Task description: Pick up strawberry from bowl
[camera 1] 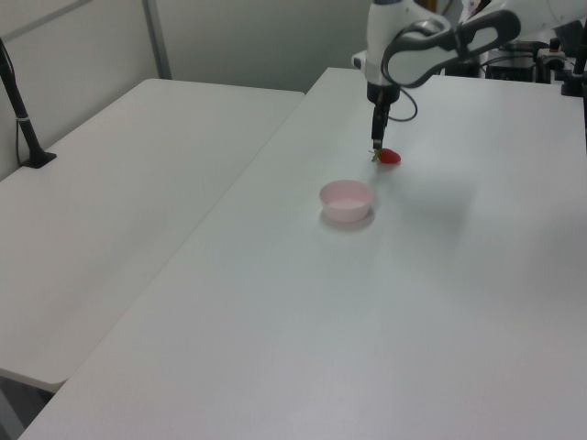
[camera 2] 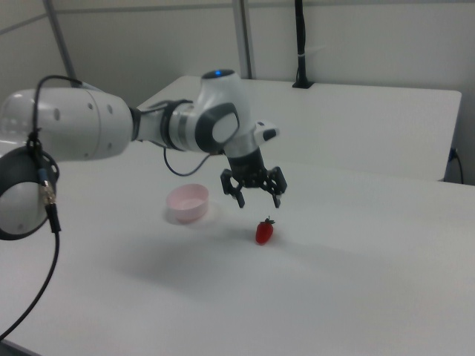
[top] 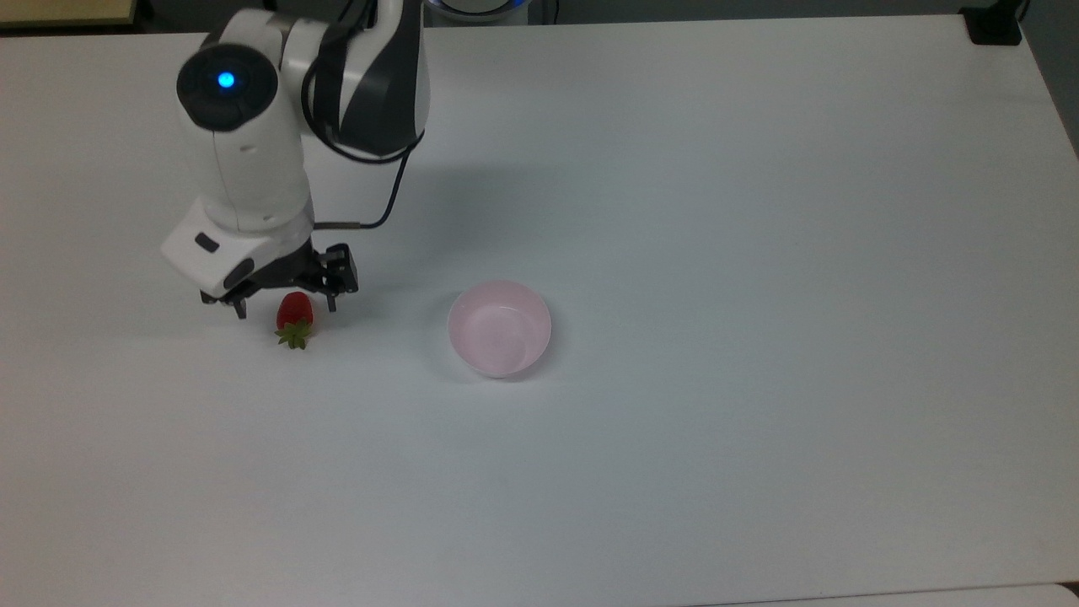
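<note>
The strawberry [top: 294,311] lies on the white table [top: 759,253], outside the bowl [top: 499,328] and well apart from it at its nine o'clock in the top view, leafy cap pointing to six. The gripper [top: 284,302] hangs just above it, spread wide and holding nothing. It looks light, glossy, possibly slippery and soft, so a gentle grip across the red body seems best, not the cap. One strawberry, one bowl, one arm.
</note>
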{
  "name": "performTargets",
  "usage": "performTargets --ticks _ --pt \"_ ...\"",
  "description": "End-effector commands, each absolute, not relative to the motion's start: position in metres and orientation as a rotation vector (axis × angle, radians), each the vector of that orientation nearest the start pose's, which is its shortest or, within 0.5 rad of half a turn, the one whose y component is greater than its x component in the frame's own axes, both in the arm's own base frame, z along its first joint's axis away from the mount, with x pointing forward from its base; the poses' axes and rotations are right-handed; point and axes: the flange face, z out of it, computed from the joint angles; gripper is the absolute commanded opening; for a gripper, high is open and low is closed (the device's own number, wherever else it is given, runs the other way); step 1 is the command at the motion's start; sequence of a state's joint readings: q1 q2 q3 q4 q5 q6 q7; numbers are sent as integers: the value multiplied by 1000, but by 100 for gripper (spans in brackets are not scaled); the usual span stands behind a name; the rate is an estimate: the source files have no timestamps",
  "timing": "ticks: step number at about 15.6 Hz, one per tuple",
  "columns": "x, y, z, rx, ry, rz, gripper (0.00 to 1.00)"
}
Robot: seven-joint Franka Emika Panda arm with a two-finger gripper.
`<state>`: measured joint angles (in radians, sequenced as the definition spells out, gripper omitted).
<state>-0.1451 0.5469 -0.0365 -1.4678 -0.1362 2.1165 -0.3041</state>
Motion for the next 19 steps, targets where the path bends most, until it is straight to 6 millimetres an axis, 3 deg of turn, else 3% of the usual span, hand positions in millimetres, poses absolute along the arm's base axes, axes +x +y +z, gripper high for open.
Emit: performTargets --ticks 1,5,10,13,19 --pt "670 -85 449 -3281 -220 -16 100" --pt "634 -35 520 -3281 -16 29 100" --pt "589 20 572 -3244 95 8 100" --pt "562 30 584 -3183 92 21 100" --pt "561 37 585 -3188 64 15 100"
